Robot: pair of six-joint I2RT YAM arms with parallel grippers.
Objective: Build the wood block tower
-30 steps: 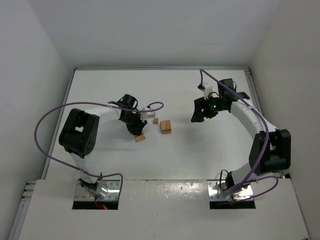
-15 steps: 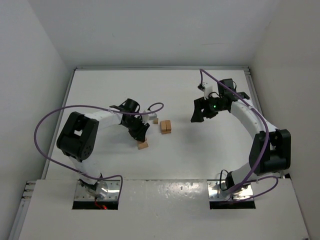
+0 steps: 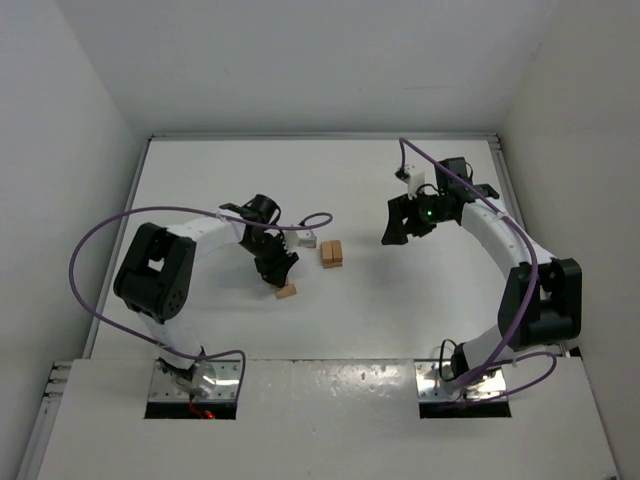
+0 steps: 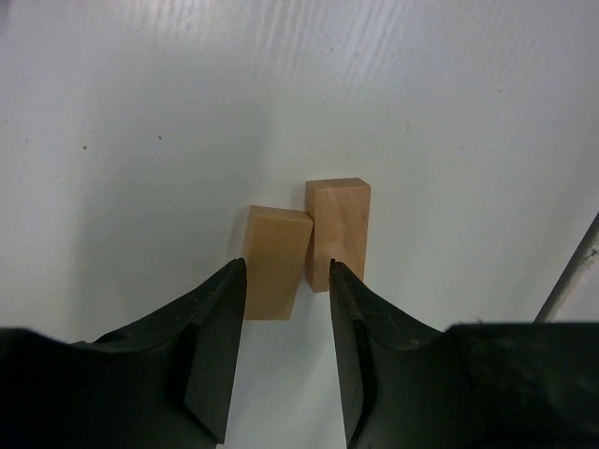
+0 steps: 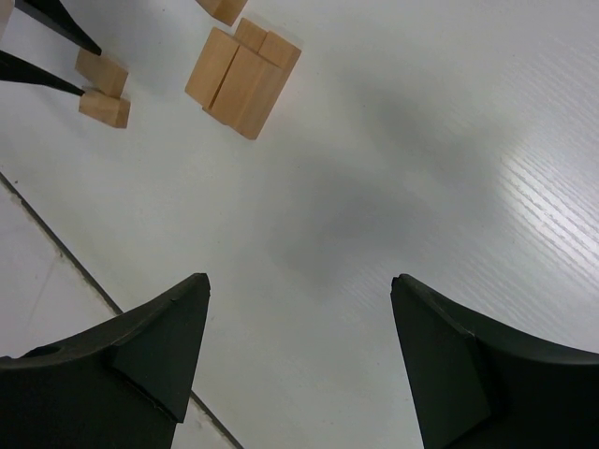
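Two tan wood blocks lie side by side on the white table, one (image 4: 276,267) slightly askew and the other (image 4: 338,232) straight. In the top view they show as one small lump (image 3: 287,291). My left gripper (image 4: 285,264) is open just over their near ends, its tips either side of the left block and not pressing it. The tower (image 3: 332,253) is a compact squarish group of tan blocks, to the right of the pair. My right gripper (image 5: 299,281) hangs open and empty well to the tower's right (image 3: 393,230).
One more small block (image 5: 223,7) lies just left of the tower (image 5: 243,79), by its far end. A purple cable (image 3: 300,222) loops over the left wrist. White walls close in the table (image 3: 400,300) on three sides.
My left gripper carried a block toward the near side, set it beside another and opened its jaws. The right arm has stayed still.
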